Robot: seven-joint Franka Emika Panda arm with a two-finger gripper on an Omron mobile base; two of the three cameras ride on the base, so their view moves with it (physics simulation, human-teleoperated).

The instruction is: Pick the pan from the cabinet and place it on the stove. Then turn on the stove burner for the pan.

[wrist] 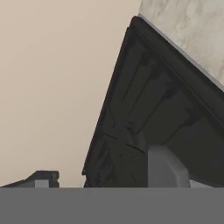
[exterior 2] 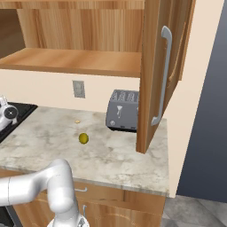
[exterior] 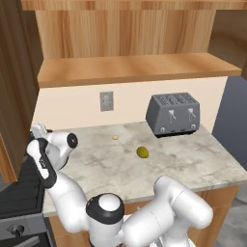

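Stove [wrist: 166, 109] grates are seen below the gripper [wrist: 105, 179]; finger state cannot be determined. The pan's location cannot be determined. The cabinet [exterior 2: 155, 75] door is swung open.

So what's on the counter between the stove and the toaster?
A small green fruit and a tiny tan bit lie between the stove and toaster, seen in both base views.

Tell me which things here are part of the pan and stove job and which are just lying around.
Part of the job:
- cabinet, door swung open
- stove, black grates at the counter's left end
- claw, over the stove

Just lying about:
- grey toaster
- small olive-green fruit on the counter
- tiny tan bit
- wall outlet
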